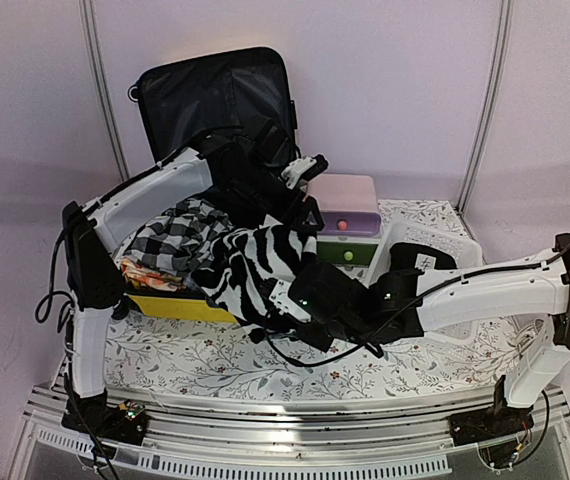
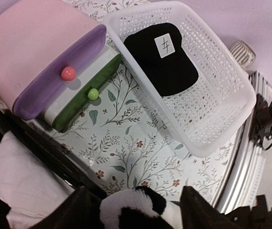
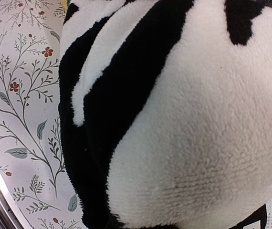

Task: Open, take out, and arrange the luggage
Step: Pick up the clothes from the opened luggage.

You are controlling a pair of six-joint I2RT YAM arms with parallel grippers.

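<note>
Open luggage (image 1: 215, 95) at the left rear of the surface (image 1: 395, 365), lid upright, clothes (image 1: 170, 245) heaped in its base. Right pincer (image 1: 277, 300) is clamped on the striped fleece (image 3: 183, 143); left pincer (image 2: 135, 193) has jaws apart around a fold of it. The shell is probably stiff and slippery, best gripped at the rim; the fleece looks soft and light.

Right gripper (image 1: 280, 300) fingertips buried in fluffy black-and-white striped fleece (image 3: 174, 119), which fills right wrist view. Glossy yellow hard-shell luggage (image 1: 180, 307) mostly under clothes (image 1: 170, 245). Left gripper (image 2: 136, 200) fingers (image 2: 200, 210) cut off at btm edge.
</note>
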